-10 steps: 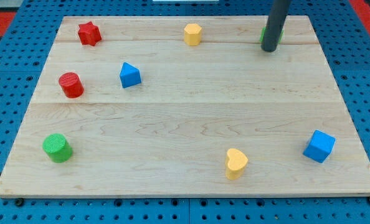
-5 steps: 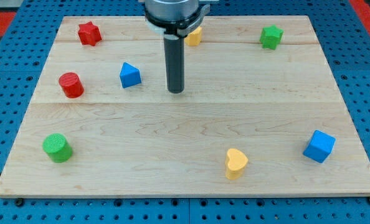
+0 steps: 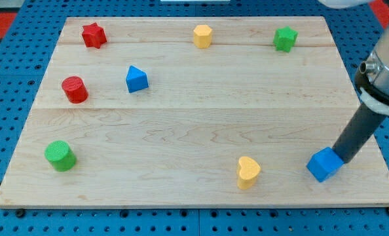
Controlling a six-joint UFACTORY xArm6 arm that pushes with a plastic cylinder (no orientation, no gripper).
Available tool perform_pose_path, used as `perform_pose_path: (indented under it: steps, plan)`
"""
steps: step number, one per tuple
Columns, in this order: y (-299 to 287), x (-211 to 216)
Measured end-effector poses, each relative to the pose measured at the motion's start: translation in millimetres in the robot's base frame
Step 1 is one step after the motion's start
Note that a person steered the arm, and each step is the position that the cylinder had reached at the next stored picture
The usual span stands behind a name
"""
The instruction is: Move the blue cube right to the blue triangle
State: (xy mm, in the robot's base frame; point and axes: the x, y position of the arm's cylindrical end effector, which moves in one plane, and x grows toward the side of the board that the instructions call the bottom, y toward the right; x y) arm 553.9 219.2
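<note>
The blue cube lies near the board's bottom right corner. My tip stands right against the cube's upper right side, touching it. The blue triangle sits in the upper left part of the board, far to the left of the cube and apart from it.
A yellow heart lies left of the cube near the bottom edge. A green cylinder is at bottom left, a red cylinder left of the triangle. A red star, yellow hexagon and green star line the top.
My tip swept from the board's upper middle down to the bottom right. It met the blue cube, which has shifted a little to the left and down and turned slightly.
</note>
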Motion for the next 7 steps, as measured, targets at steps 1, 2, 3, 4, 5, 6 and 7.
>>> perform_pose_path:
  steps: [1, 2, 3, 4, 5, 6, 7]
  plan:
    - [46.6, 20.1]
    - [33.1, 46.6]
    - [-12.5, 9.5]
    - [-65.1, -17.0]
    - [4.9, -26.1]
    - [36.0, 8.7]
    - [-16.9, 35.8]
